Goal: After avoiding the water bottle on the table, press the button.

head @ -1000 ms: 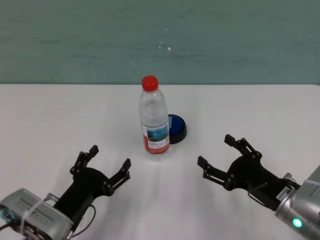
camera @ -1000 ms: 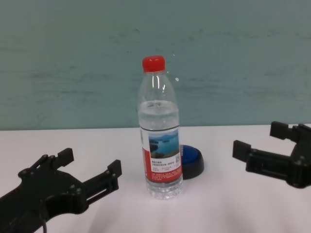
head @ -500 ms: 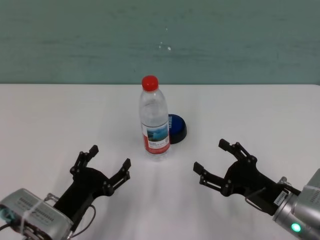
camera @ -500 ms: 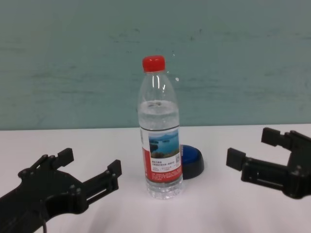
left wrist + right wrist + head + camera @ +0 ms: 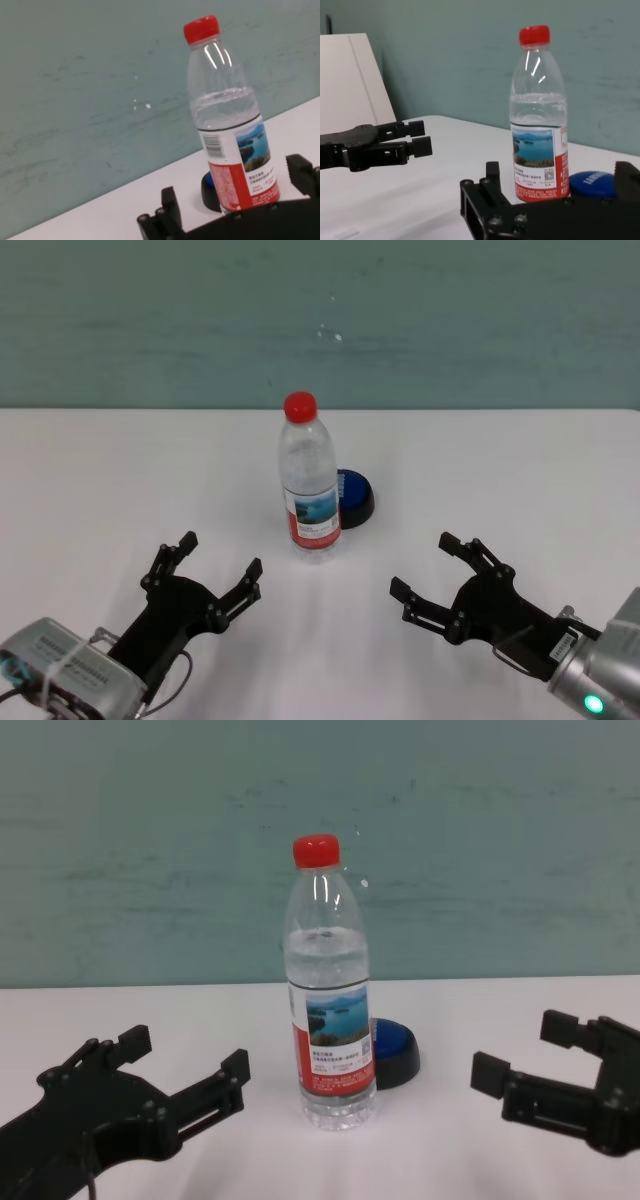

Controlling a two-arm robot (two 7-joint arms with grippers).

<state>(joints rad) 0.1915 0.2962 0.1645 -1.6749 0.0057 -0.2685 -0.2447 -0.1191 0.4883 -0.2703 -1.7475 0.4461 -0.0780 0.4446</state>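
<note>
The water bottle (image 5: 308, 480) stands upright in the middle of the white table (image 5: 120, 470), with a red cap and a lake label. The blue button (image 5: 354, 496) sits right behind it, a little to the right, partly hidden by the bottle. My right gripper (image 5: 422, 564) is open and empty, low over the table, to the right of and nearer than the bottle. My left gripper (image 5: 220, 552) is open and empty on the near left. The chest view shows the bottle (image 5: 332, 1010), the button (image 5: 396, 1050) and both grippers (image 5: 186, 1052) (image 5: 524, 1048) apart from them.
A teal wall (image 5: 320, 320) runs behind the table's far edge. Bare tabletop lies to the right of the button (image 5: 594, 182) and the bottle (image 5: 538, 115). A white panel (image 5: 355, 75) shows far off in the right wrist view.
My right gripper has moved down slightly, still open. The left gripper, the bottle and the button have not moved.
</note>
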